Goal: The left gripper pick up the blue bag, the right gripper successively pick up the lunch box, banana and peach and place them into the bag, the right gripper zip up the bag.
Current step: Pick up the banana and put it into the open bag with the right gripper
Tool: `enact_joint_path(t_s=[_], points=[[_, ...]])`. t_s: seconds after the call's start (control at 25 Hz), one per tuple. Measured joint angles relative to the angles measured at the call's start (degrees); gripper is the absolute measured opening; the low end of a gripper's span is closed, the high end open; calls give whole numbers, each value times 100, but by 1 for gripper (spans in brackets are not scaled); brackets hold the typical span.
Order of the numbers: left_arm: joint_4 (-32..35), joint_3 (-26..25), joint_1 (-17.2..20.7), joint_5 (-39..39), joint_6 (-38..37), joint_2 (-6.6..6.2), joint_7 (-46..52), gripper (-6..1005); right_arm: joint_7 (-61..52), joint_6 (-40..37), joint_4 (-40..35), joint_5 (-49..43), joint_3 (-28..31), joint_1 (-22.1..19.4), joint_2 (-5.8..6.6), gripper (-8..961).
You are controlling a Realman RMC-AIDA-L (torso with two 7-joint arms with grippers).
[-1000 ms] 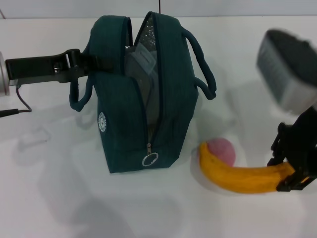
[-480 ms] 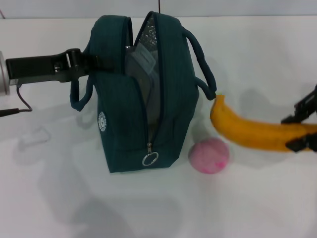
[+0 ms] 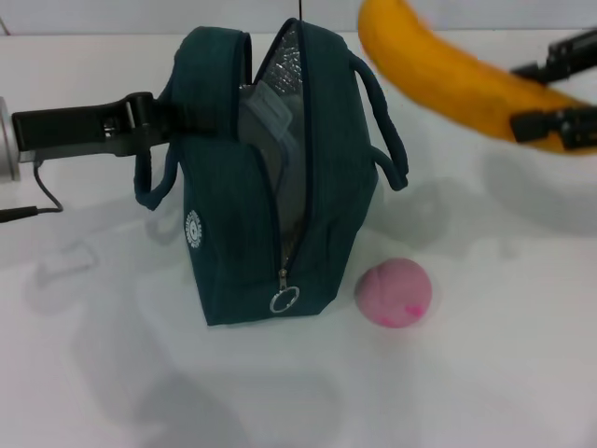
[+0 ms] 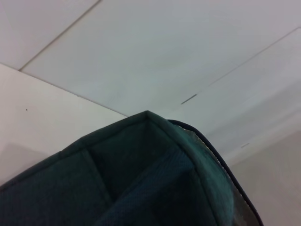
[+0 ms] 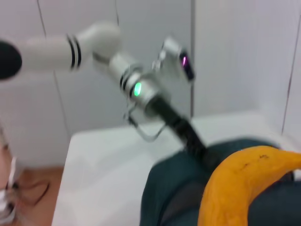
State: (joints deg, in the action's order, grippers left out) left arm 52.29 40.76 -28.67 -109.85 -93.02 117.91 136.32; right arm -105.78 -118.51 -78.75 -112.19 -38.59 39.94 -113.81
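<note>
Head and R wrist: banana (image 5: 240, 188), L arm (image 5: 155, 96)

blue bag (image 3: 280, 177) mouth: unzipped, gap open at top centre | upper right: banana (image 3: 448, 75) hangs above its handle | lower right: peach (image 3: 394, 293) beside bag | left gripper (image 3: 154, 119) blocks upper left

Peach (image 3: 394, 293) right of the blue bag (image 3: 270, 177) — banana (image 3: 457, 79) above.
</note>
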Motion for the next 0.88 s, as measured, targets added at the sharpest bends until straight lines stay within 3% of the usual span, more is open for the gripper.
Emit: enact_joint_path(t_s=[0.24, 0.44, 0.6, 0.88], points=[[0, 24, -15, 9, -15, 21, 27, 29, 623, 865, 420, 761, -140, -341, -186, 427], [0, 3, -12, 110, -15, 15, 30, 29, 1858, 2219, 1837, 2193, -1065, -661, -179, 427], [0, 13, 7, 336, -97, 0, 10, 29, 2883, 2813, 3044, 3175, -1785, -535, -196, 427], [0, 33, 10, 516, -207, 13, -16, 30, 4462, 2879, 4469, 4779, -2896, -137, -230, 426]])
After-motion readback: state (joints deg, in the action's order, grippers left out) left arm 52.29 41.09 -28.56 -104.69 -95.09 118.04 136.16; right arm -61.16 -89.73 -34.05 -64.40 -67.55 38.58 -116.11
